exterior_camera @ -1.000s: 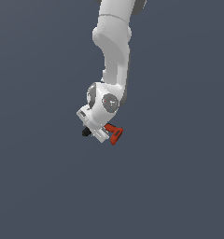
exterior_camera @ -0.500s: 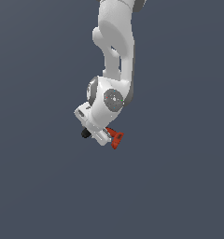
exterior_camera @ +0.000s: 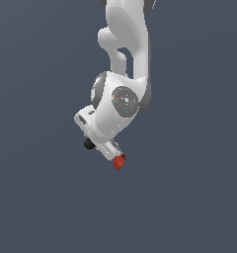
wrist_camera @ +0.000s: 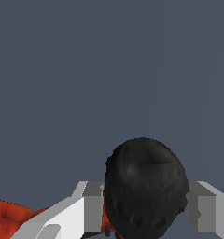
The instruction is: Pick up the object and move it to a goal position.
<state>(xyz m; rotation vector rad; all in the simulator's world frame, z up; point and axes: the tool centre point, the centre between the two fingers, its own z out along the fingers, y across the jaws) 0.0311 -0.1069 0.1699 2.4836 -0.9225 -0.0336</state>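
You had the claw (exterior_camera: 116,154) clamped on the object (exterior_camera: 119,161), which hung at its tip clear of any surface, so it could be carried toward the goal.

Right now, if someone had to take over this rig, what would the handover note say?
Gripper: shut on the red-orange object, which shows at the fingertips in the exterior view; in the wrist view its black rounded end shows between the fingers, with a red part at lower left.
Position: arm hangs from above, with plain grey backdrop all round and no support visible under the piece.
Done: pickup, by the look of it.
Left: carry it to the goal. No goal marker shows in either view, so I cannot say how far remains.
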